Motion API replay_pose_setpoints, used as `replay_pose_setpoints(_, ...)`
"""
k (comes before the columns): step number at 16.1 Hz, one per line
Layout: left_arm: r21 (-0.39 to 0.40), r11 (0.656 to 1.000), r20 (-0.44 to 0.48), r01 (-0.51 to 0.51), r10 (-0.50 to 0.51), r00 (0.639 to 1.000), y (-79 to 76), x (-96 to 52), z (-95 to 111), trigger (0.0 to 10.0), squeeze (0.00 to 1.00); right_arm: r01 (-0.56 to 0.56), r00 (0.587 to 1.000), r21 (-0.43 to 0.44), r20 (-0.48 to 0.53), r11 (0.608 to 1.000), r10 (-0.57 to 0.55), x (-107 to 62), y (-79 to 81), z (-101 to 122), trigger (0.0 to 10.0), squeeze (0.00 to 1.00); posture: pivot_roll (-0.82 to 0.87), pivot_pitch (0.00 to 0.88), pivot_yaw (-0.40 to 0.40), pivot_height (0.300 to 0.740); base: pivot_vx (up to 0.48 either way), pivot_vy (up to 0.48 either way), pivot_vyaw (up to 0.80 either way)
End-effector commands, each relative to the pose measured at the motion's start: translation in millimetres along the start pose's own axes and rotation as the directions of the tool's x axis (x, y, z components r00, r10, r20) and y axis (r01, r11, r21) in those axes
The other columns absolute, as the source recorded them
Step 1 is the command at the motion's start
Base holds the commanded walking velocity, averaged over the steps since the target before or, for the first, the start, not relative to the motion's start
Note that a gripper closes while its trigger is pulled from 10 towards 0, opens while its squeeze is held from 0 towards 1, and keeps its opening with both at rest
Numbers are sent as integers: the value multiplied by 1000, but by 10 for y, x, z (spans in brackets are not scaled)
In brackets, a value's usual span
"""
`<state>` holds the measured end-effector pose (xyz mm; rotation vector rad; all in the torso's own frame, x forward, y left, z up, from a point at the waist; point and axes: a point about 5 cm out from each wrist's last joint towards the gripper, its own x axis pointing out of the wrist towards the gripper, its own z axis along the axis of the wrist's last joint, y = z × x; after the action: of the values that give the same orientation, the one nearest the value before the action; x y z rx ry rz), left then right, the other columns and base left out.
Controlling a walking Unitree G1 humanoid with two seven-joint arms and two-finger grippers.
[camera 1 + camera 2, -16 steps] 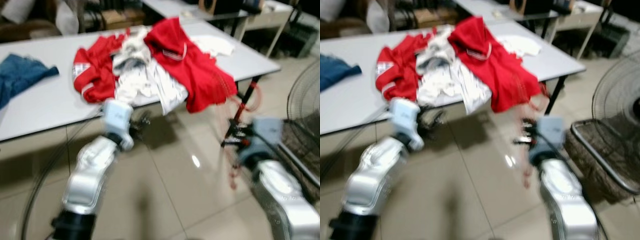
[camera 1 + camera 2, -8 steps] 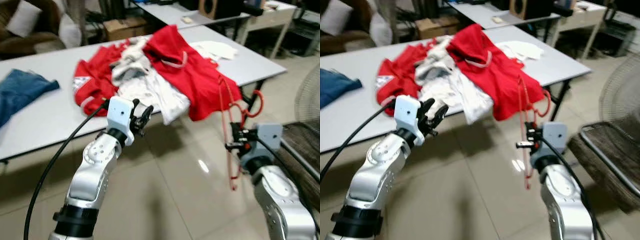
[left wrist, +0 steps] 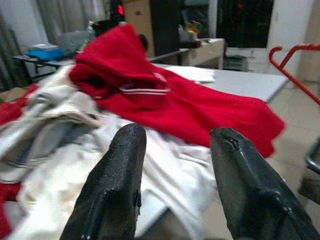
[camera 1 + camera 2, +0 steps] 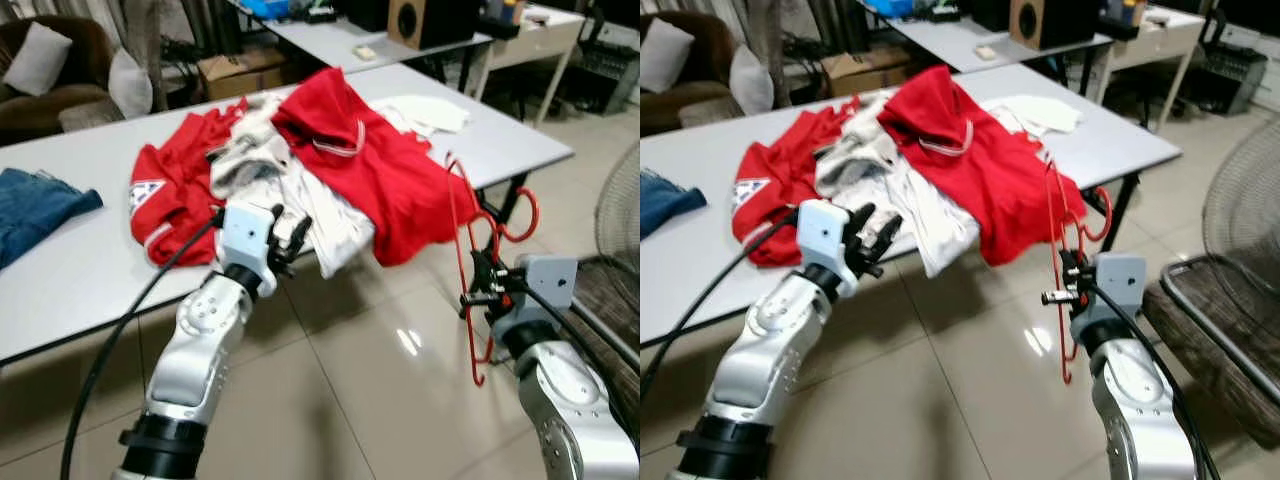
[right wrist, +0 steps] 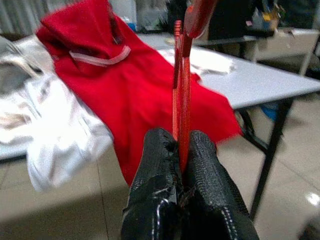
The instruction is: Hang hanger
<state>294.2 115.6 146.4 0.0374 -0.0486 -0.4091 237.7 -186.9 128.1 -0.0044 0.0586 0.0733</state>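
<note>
A red wire hanger [image 5: 180, 90] stands upright in my right gripper [image 5: 179, 137], which is shut on its lower part. That gripper [image 4: 478, 288] hovers over the tiled floor, just off the grey table's [image 4: 90, 250] right front corner. My left gripper [image 4: 290, 238] is open and empty, held at the table's front edge. It points at a white garment [image 3: 165, 165] that droops over that edge. Behind the white garment lies a red hoodie [image 4: 375, 165], in a heap with a red shirt [image 4: 170, 195].
Blue jeans [image 4: 30, 205] lie at the table's left end. A standing fan [image 4: 1250, 200] and a dark framed basket [image 4: 1215, 330] crowd the right side. A second table [image 4: 330, 35] with a speaker [image 4: 420, 18] and a sofa [image 4: 45, 75] stand behind.
The blur has gone and the view has shifted a little. My right gripper has moved the hanger at about the same height. The left gripper has come closer to the white garment at the table edge.
</note>
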Motion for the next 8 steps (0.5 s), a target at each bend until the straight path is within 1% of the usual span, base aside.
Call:
replay_pose_setpoints(1,9,1000,-10,-30,30,1000,90,-31,-28,10000,0,-37,999,-2,22,999,37,26,80,37,10000,0,-199,0,32,740,394,0,0)
replay_pose_setpoints(2,6,999,-8,-33,33,999,80,-37,-47,10000,0,-29,1000,9,11,1000,29,28,67,30,10000,0,-202,0,30,740,398,0,0)
replay_pose_setpoints(8,0,999,-1,-44,44,999,60,-38,-86,10000,0,-29,1000,5,10,1000,29,10,46,42,10000,0,-216,0,28,740,399,0,-800)
